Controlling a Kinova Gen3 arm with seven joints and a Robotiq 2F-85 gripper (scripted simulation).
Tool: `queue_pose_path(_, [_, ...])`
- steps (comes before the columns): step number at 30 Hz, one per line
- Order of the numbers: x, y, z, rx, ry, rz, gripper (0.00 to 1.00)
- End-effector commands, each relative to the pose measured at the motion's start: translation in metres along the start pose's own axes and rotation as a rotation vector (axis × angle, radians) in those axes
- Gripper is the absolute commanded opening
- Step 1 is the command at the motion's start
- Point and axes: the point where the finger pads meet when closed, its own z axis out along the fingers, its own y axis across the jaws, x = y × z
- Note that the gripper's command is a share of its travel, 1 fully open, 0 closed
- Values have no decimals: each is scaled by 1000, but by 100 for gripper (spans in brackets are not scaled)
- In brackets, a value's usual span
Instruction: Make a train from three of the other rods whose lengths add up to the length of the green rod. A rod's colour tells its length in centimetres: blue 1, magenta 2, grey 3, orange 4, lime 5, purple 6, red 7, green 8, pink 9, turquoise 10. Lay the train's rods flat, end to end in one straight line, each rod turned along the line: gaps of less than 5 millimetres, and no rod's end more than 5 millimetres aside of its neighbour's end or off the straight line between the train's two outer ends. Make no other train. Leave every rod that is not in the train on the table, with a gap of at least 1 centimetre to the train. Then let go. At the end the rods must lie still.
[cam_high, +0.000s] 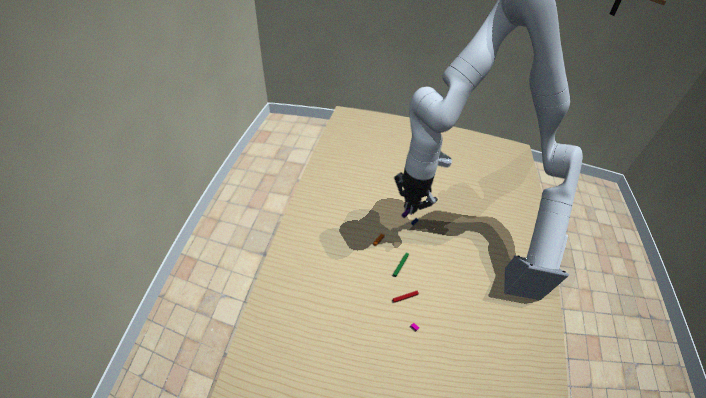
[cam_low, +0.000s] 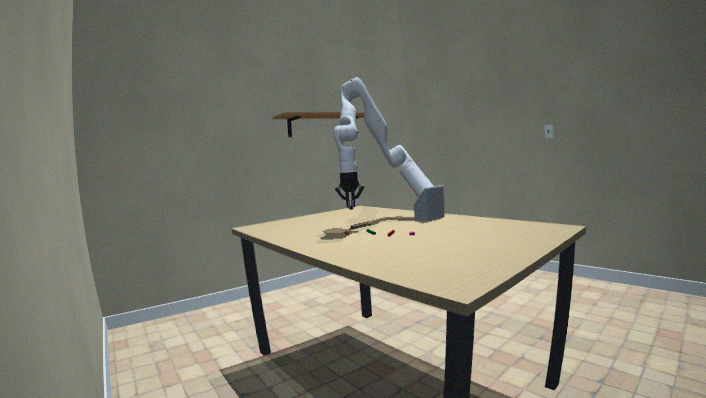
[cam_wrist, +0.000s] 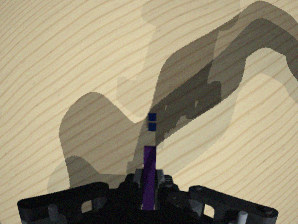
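Note:
My gripper (cam_high: 411, 208) (cam_low: 350, 204) (cam_wrist: 149, 179) is shut on the purple rod (cam_high: 405, 212) (cam_wrist: 150, 176) and holds it well above the table. Two small blue rods lie on the table just below and beyond it. An orange rod (cam_high: 378, 239) (cam_low: 347, 233) lies in the arm's shadow to the left. The green rod (cam_high: 400, 264) (cam_low: 371, 231), a red rod (cam_high: 405, 296) (cam_low: 390, 232) and a short magenta rod (cam_high: 414, 327) (cam_low: 411, 233) lie in a loose row toward the table's front, all apart from one another.
The arm's base (cam_high: 534, 276) (cam_low: 429, 202) stands on the wooden table (cam_high: 310, 340) (cam_low: 450, 270) at the right. A wall shelf (cam_low: 305, 116) hangs behind the arm. The table's left edge runs well to the left of the orange rod's side.

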Motion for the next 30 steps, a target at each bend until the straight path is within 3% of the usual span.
queue_pose_path(1, [2, 1, 8, -3, 7, 0, 5])
queue_pose_path(19, [2, 1, 72, -3, 7, 0, 5])
queue_pose_path(30, [2, 1, 82, -3, 7, 0, 5])
